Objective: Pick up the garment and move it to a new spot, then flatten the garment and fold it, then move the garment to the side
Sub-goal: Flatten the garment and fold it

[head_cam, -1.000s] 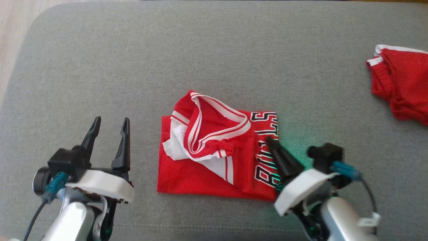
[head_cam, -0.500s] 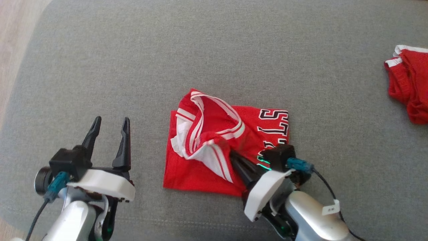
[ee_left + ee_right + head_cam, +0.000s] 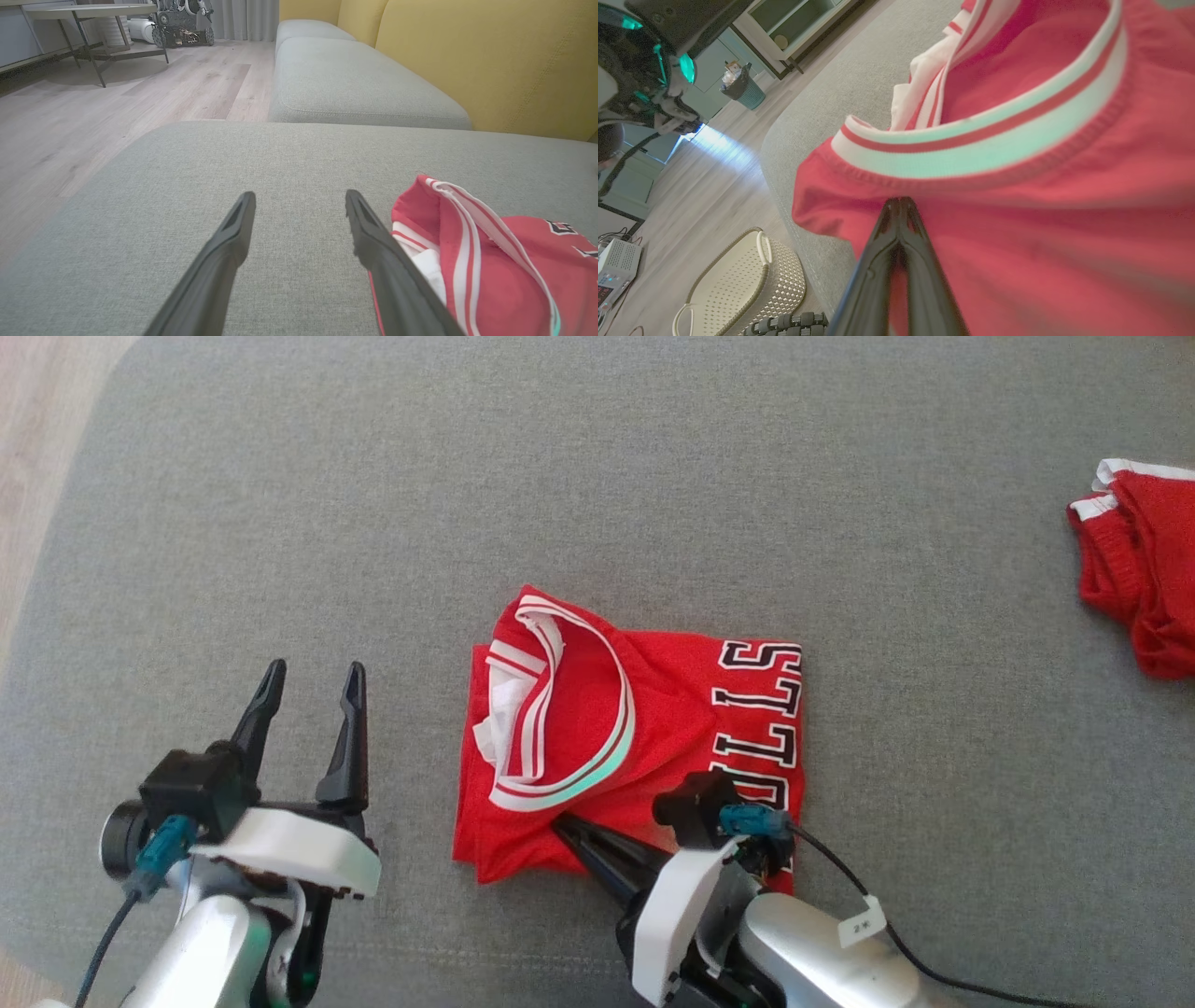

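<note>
Grey sofa cushion lies under all your work. Your right gripper has its two dark fingers pressed fully together, the tips pinching the red fabric of the garment just below its white-and-red collar band. Your left gripper stands spread wide and holds nothing, poised over bare cushion just left of the garment. You see the garment folded into a rough square at the middle of the cushion, with black-and-white lettering along its right side. Well apart at the far right lies a second red cloth. Past the cushion's edge, a pale woven basket sits on the wooden floor
</note>
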Motion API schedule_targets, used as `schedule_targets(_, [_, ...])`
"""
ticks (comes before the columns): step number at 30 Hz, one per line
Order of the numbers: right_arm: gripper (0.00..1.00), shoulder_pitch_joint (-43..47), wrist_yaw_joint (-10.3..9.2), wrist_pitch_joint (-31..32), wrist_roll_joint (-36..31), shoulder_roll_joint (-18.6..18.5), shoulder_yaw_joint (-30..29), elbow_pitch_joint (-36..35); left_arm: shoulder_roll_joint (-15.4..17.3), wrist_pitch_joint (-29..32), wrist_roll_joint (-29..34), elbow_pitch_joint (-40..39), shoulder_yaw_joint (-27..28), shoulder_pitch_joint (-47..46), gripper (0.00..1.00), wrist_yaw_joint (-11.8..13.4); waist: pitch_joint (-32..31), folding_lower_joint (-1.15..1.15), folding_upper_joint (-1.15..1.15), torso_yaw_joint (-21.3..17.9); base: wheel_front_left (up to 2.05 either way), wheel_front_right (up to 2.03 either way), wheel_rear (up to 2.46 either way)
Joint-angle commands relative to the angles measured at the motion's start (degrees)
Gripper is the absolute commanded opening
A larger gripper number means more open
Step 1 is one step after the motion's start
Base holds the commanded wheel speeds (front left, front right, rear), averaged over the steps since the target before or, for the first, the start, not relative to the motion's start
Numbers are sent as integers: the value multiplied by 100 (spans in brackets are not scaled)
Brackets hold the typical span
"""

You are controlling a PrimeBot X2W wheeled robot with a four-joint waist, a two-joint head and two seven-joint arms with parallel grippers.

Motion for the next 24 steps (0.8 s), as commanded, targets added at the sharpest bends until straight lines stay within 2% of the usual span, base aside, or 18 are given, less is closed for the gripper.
schedule_targets(1, [0,-103,-5,-38,68,105,87,-141,101,-57,-40,-138,222,-284,100,-8,1,0,0,2,0,0,0])
schedule_targets(6, [0,-267,-5,-345,226,-76,238,-383,83,-74,-60,-102,234,-265,100,5,-39,0,0,-18,0,0,0])
schedule_targets(10, [0,-287,-5,-721,249,-355,-115,-857,99,-85,-74,-88,267,-195,100,33,-137,0,0,-87,0,0,0])
schedule_targets(15, [0,-2,-5,-890,49,-751,-1198,-1413,143,-89,-77,-96,279,-116,100,61,-276,0,0,-198,0,0,0])
schedule_targets(18, [0,327,-5,-913,-288,-876,-2208,-1669,171,-77,-68,-133,275,-88,100,85,-354,0,0,-257,0,0,0])
schedule_targets(19, [4,453,-5,-897,-427,-877,-2564,-1757,183,-71,-64,-150,277,-78,100,96,-381,0,0,-272,0,0,0])
schedule_targets(20, [27,585,-5,-873,-613,-859,-2948,-1855,200,-63,-58,-169,280,-67,100,109,-405,0,0,-291,0,0,0])
schedule_targets(21, [100,862,-5,-762,-1023,-745,-3688,-2111,235,-47,-42,-221,285,-46,100,135,-449,0,0,-321,0,0,0])
schedule_targets(24, [100,1265,-5,-499,-1704,-513,-4610,-2612,286,-35,-16,-311,298,-17,100,177,-519,0,0,-361,0,0,0])
